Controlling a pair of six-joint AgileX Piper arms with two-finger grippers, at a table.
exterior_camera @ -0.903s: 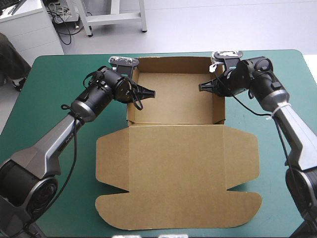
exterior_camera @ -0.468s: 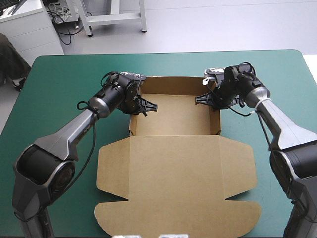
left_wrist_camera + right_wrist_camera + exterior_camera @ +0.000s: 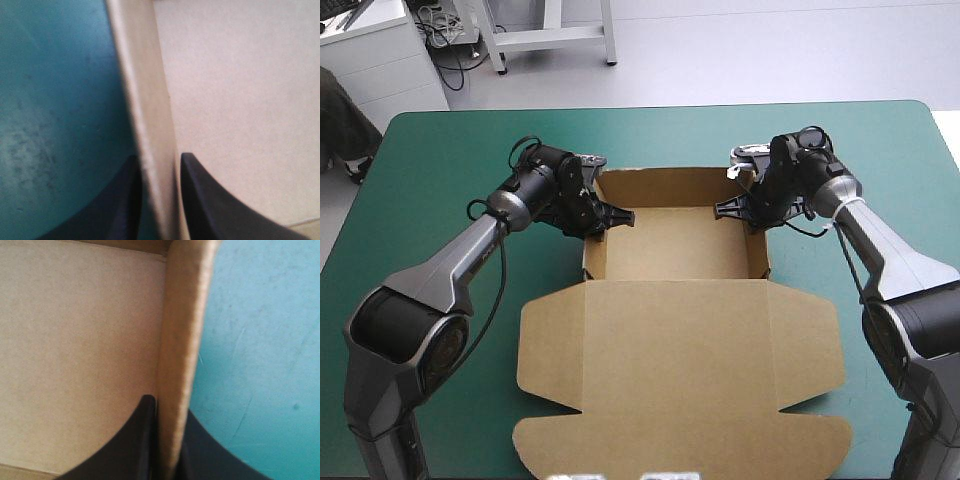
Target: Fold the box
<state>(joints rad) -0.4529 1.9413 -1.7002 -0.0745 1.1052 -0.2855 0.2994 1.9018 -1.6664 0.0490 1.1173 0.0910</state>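
I see the desk (image 3: 430,150), teal-green covered, carrying the brown box (image 3: 675,245) at its middle. The box forms an open tray toward the far edge, with its walls raised, and the lid (image 3: 680,370) lies flat toward the near edge. On my left, the left side wall (image 3: 145,100) stands upright between the opening fingers of the left pincer (image 3: 612,215), with one black finger inside the tray and the other outside over the cover. The right side wall (image 3: 182,340) is clamped by the right pincer (image 3: 730,210), with the board between its fingers.
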